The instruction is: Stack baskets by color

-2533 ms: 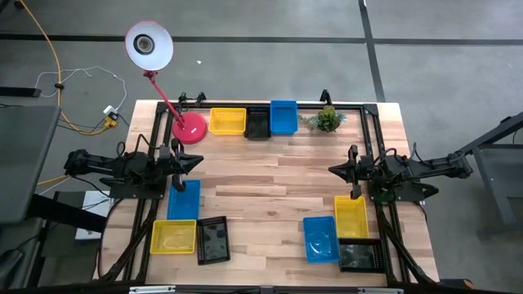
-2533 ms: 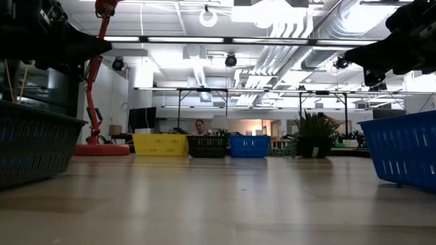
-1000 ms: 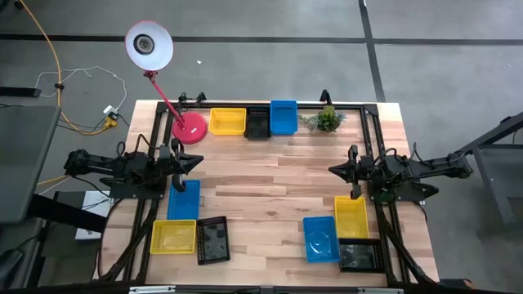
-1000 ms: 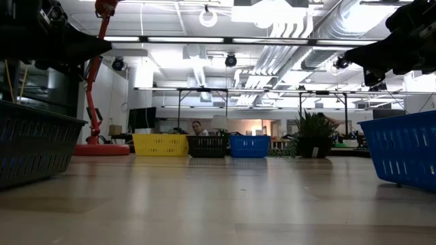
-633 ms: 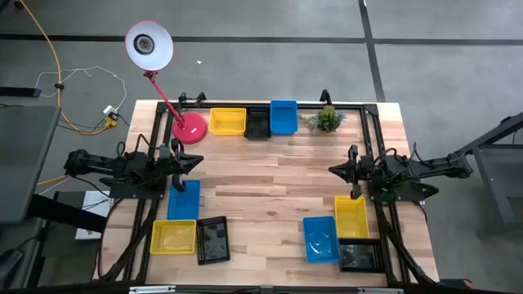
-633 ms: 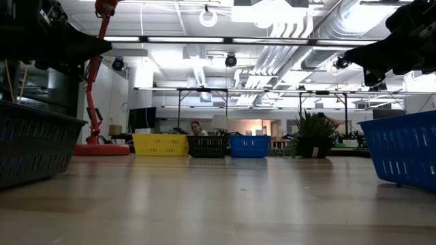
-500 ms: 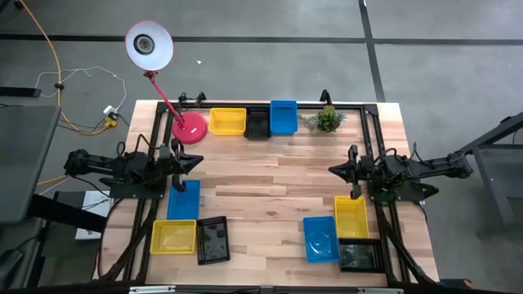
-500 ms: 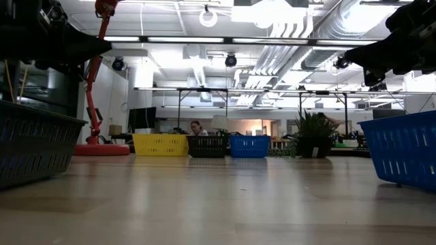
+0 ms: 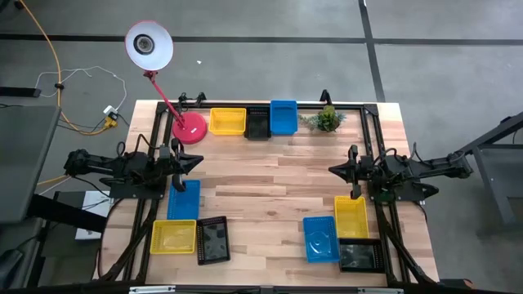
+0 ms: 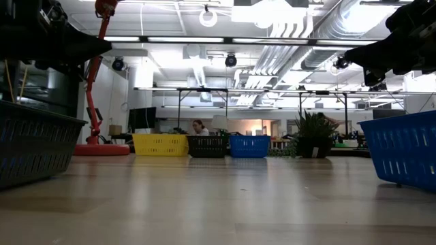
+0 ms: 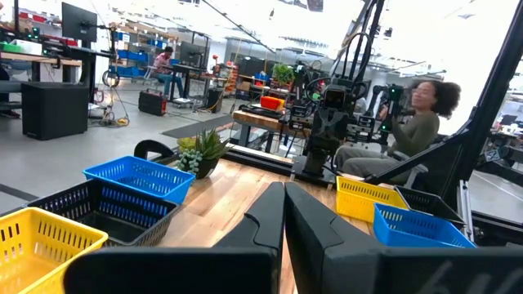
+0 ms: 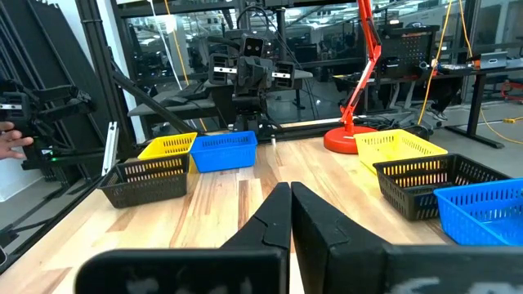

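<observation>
Several mesh baskets rest on their bases on the wooden table. Along the far edge stand a yellow basket, a black basket and a blue basket. Near left lie a blue basket, a yellow basket and a black basket. Near right lie a yellow basket, a blue basket and a black basket. My left gripper hovers shut at the left side and my right gripper shut at the right side. Both point level toward the table's middle and hold nothing.
A pink desk lamp stands at the far left corner and a small green plant at the far right. A black frame runs along the table's edges. Bare wood lies between the two arms. A person sits beyond the table's right side.
</observation>
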Robot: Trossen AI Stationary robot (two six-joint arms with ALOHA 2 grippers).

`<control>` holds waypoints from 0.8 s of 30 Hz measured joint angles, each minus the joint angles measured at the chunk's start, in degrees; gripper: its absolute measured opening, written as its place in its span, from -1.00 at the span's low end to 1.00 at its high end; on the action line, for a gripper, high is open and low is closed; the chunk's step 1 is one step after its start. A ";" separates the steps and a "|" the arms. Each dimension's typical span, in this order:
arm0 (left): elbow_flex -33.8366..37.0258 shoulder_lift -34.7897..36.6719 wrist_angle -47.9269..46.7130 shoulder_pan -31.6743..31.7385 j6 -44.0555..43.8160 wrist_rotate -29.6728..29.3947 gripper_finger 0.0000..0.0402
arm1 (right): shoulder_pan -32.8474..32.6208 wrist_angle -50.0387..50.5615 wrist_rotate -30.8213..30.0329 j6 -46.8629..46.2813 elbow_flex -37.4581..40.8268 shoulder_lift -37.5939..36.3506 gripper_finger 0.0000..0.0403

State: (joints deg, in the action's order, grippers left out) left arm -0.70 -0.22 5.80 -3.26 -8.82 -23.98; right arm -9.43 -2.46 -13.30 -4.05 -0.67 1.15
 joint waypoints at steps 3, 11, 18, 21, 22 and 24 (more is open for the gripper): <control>0.01 -0.01 0.02 0.01 -0.02 0.01 -1.00 | 0.02 0.00 0.00 0.00 0.00 0.00 -1.00; 0.00 0.02 0.02 -0.01 -0.02 0.00 -1.00 | 0.00 0.00 0.00 0.00 -0.02 0.02 -1.00; 0.01 0.01 0.01 0.01 0.00 -0.01 -1.00 | 0.00 0.02 0.00 0.01 -0.02 0.00 -1.00; 0.00 0.00 0.02 0.00 0.00 -0.01 -1.00 | 0.01 0.00 0.00 0.00 -0.02 0.00 -1.00; -0.01 0.01 0.02 0.00 0.00 -0.01 -1.00 | 0.02 0.01 0.00 0.00 -0.02 0.01 -1.00; -0.01 0.01 0.00 -0.01 -0.02 -0.01 -1.00 | 0.01 0.02 0.00 0.00 0.00 0.02 -1.00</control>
State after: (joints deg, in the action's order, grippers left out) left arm -0.71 -0.21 5.81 -3.27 -8.84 -23.99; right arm -9.42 -2.44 -13.30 -4.05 -0.67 1.17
